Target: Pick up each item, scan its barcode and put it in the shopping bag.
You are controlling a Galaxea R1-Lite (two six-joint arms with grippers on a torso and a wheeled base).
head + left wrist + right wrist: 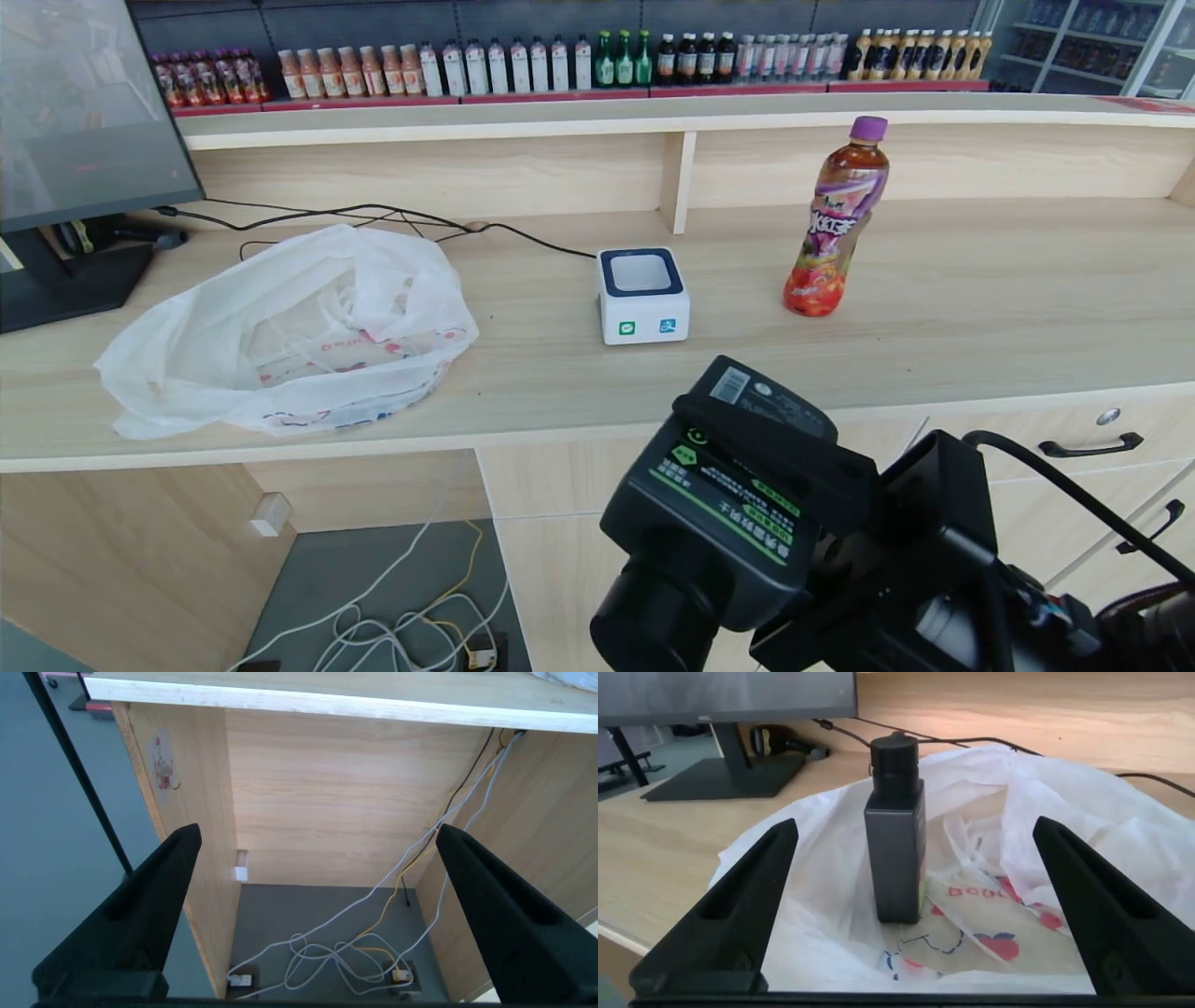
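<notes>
Black bottle (895, 859) sits dead ahead of my R gripper (915, 826), shopping bag (1046, 868) just beyond it; can't tell the grip. L gripper (318, 840) spread open, cables (355, 943) ahead.

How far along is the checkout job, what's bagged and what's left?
Nothing looks bagged in the shopping bag yet. In hand: the dark bottle is raised at the right gripper, facing the bag. Left: bagging it, then the purple-capped bottle standing on the counter right of the scanner.
</notes>
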